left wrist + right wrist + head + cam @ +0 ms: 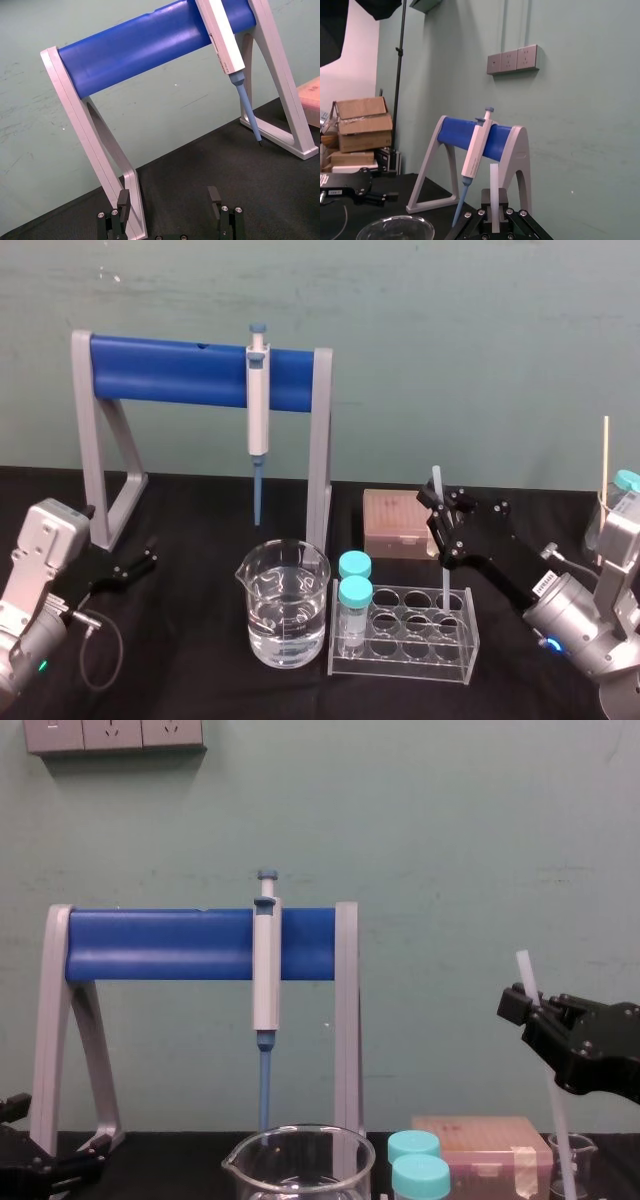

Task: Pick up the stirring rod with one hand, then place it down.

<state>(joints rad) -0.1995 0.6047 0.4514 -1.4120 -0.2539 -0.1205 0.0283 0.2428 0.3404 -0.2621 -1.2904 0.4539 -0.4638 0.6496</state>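
My right gripper (pixel 438 503) clamps the one stirring rod (pixel 443 578); left gripper (pixel 148 561) sits spread, empty. One large beaker (pixel 262 585), two capped vials (pixel 354 593) in the rack.

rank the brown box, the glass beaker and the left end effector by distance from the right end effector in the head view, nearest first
1. brown box, just left of the right end effector holding the stirring rod.
2. glass beaker, centre front.
3. left end effector, far left.

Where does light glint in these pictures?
Head view: glints on the beaker rim and tube rack; the stirring rod in the right tool, above the rack, looks matte. Left wrist view: soft sheen along the blue bar beyond the parked left tool.
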